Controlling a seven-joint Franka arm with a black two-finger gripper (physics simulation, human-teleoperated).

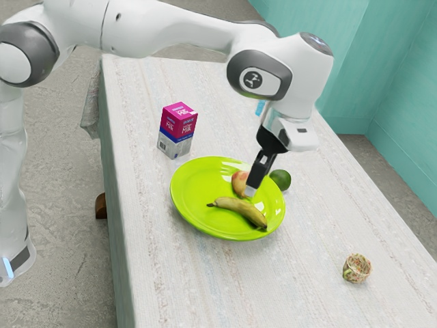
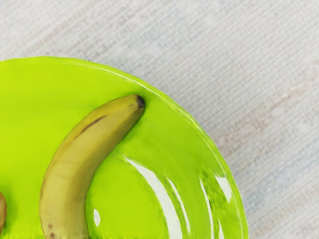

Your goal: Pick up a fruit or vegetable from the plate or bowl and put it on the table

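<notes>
Black two-finger gripper [image 1: 251, 192] over glossy lime-green plate [image 1: 191, 205], can't tell if open or closed; should align across curved yellow banana [image 2: 75, 164] mid-length, squeeze gently, lift straight.

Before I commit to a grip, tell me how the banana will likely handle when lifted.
The banana looks plump and curved, so probably fairly stiff. Its bruised skin suggests ripeness; a hard squeeze might dent it. Resting on the glossy plate, it may slide if nudged.

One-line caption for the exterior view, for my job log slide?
Gripper over the green plate, near the banana, milk carton standing alongside.
</notes>
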